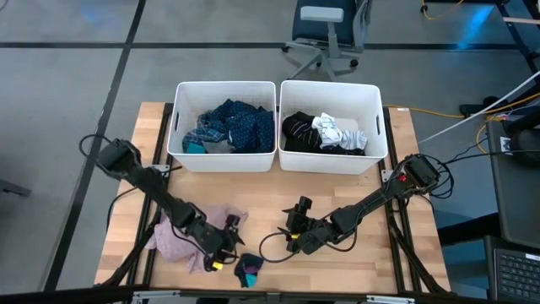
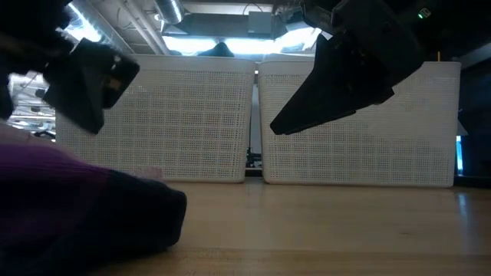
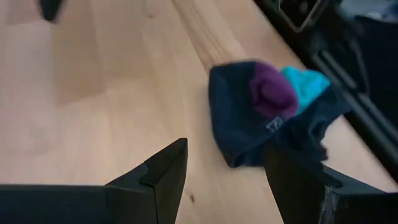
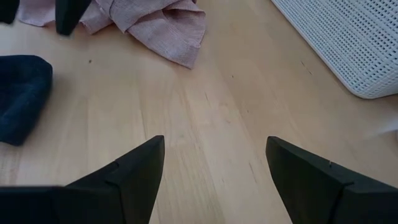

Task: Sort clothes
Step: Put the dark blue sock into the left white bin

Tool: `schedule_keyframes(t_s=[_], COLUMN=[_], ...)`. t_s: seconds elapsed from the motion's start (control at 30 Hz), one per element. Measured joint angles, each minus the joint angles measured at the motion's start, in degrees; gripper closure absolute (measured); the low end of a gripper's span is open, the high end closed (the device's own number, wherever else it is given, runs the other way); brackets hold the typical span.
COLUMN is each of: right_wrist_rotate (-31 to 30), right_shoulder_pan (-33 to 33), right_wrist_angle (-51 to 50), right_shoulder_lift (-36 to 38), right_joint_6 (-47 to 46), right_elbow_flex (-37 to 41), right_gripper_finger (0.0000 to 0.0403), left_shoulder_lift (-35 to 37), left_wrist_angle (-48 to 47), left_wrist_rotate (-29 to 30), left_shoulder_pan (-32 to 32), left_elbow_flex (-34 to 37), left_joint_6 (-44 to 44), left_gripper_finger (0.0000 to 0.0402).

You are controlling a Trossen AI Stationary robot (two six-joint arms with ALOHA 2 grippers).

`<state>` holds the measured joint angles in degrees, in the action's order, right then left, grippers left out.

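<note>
Wooden table [image 1: 354, 262] carries two white bins [image 1: 226, 127] holding clothes. We note a pink top [image 1: 181, 236] at its front left, a dark sock [image 1: 248, 270] beside it. Left gripper [image 1: 226, 253] spread above the sock; right gripper [image 1: 295, 221] spread, empty.

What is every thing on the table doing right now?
Left gripper: open, empty, right by the sock.
Right gripper: open, empty, over bare wood.
Sock: bunched up on the table.
Pink top: crumpled on the table.
Left bin: holds blue clothes.
Right bin: holds black and white clothes.
</note>
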<state>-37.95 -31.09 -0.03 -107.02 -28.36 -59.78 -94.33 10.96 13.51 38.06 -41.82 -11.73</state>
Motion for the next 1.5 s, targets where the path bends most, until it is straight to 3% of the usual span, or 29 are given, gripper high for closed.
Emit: schedule_keyframes(t_s=[0.23,0.33,0.43,0.7,1.0,1.17,1.5], right_wrist_rotate=[-4.3,-6.8,-7.1,-6.0,-3.8,-2.3,-1.9], right_shoulder_pan=[0.0,0.2,0.7,1.3,1.2,1.1,1.1], right_wrist_angle=[0.1,0.1,0.1,0.2,0.1,0.1,0.1], right_shoulder_lift=[0.0,0.0,0.0,0.0,0.0,0.0,0.0], right_joint_6=[2.0,2.7,3.2,3.3,3.2,2.7,1.0], right_elbow_flex=[0.0,0.0,0.0,0.0,0.0,0.0,0.0], right_gripper_finger=[0.0123,0.0123,0.0123,0.0123,0.0123,0.0123,0.0123], left_shoulder_lift=[-7.9,-9.7,-10.4,-10.4,-9.9,-5.0,15.4], left_wrist_angle=[7.6,10.2,11.7,11.6,11.9,5.3,-7.5], left_wrist_rotate=[-0.2,-3.0,-4.4,-4.5,-3.7,0.0,17.0], left_shoulder_pan=[0.3,-0.8,-1.7,-2.2,-2.2,-1.9,-1.4], left_elbow_flex=[0.0,0.0,-0.1,0.0,0.0,0.0,0.0], left_joint_6=[5.0,6.2,6.0,6.6,7.9,9.1,17.4], left_gripper_finger=[0.0204,0.0209,0.0242,0.0389,0.0397,0.0399,0.0398])
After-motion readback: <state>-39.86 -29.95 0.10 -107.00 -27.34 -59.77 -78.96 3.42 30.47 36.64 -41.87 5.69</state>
